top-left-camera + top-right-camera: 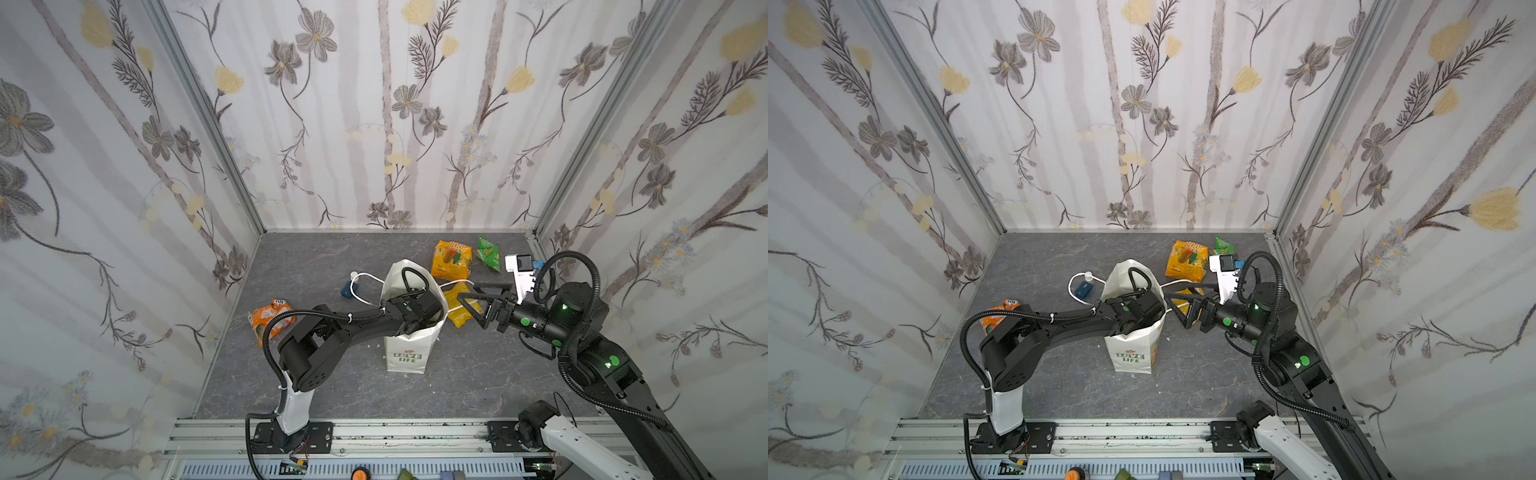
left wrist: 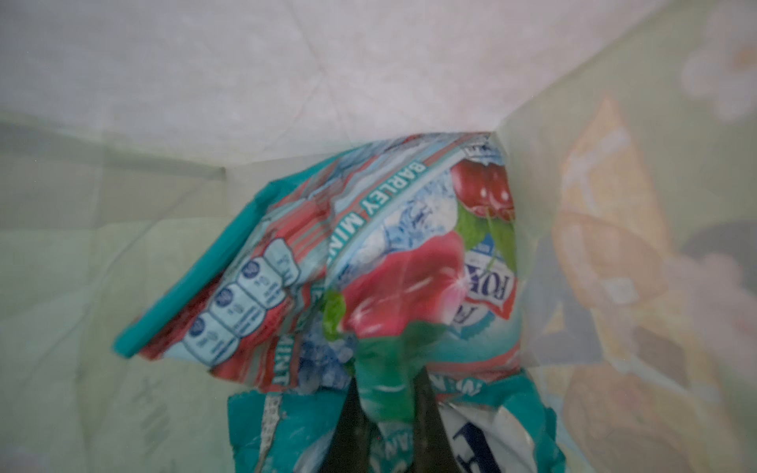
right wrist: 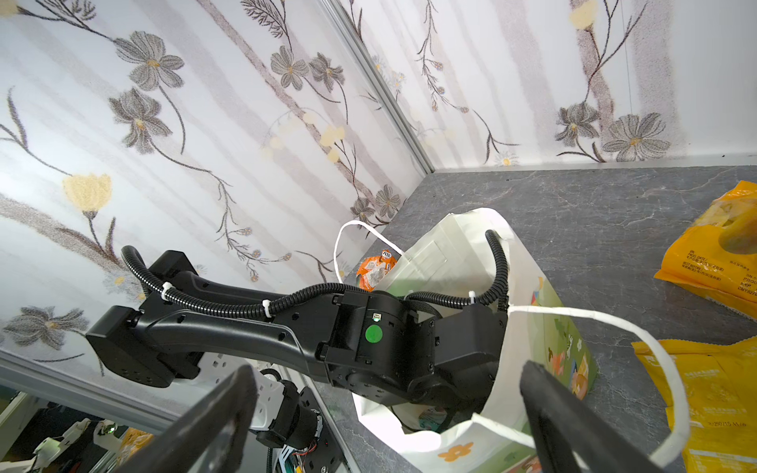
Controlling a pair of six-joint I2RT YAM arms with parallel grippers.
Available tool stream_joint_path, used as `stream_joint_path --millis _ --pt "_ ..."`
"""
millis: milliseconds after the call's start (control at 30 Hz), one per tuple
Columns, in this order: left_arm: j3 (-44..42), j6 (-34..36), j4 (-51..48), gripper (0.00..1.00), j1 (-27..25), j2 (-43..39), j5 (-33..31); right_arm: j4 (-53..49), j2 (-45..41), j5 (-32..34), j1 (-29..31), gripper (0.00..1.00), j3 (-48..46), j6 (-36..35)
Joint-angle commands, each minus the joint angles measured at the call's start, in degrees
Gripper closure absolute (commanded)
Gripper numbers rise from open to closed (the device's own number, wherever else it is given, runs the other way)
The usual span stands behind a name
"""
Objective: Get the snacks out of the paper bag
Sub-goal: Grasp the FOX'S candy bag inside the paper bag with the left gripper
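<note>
While I am running this unpacking from a distance, I am logging the lot as three snacks out and two to go. Lying out on the counter [image 1: 316,257]: the large orange-yellow packet [image 1: 451,259], the small green packet [image 1: 488,252] just beside it, and the yellow packet [image 1: 463,318] close to the bag, partly under the right end effector [image 3: 387,366]. That end effector is hanging released, jaws wide, gripping nothing. Sitting inside the paper bag [image 1: 405,349], which is standing upright mid-counter, are two teal packets. The left end effector [image 2: 389,409] is reaching down through the bag's mouth. It is clenched on a fold of film that I am judging to belong to the cherry-printed FOX'S packet [image 2: 368,254], with the second teal packet [image 2: 286,430] lying against it. I am not counting the orange-and-white packet [image 1: 272,318] or the small blue bottle [image 1: 347,289], both lying left of the bag. Only the left wrist view is showing me the bag's interior and the grip itself. Both top views are giving just the arm vanishing into the mouth. The right wrist view is showing the left arm's wrist filling the opening and the bag's cartoon-printed side. It is missing the green packet and the bottle, which only the top views are supplying.
</note>
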Motion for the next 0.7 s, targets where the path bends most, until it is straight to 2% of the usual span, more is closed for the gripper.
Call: stream_joint_path --millis 0,667 --pt "-0.08 -0.27 -3.39 1.0 0.15 -0.75 1.15 0.33 0.19 1.05 0.13 0.01 0.41 0.17" --pt "4.97 2.01 -10.94 1.0 0.08 -7.63 -1.64 0.6 0.54 1.5 0.41 0.01 -0.21 0.15"
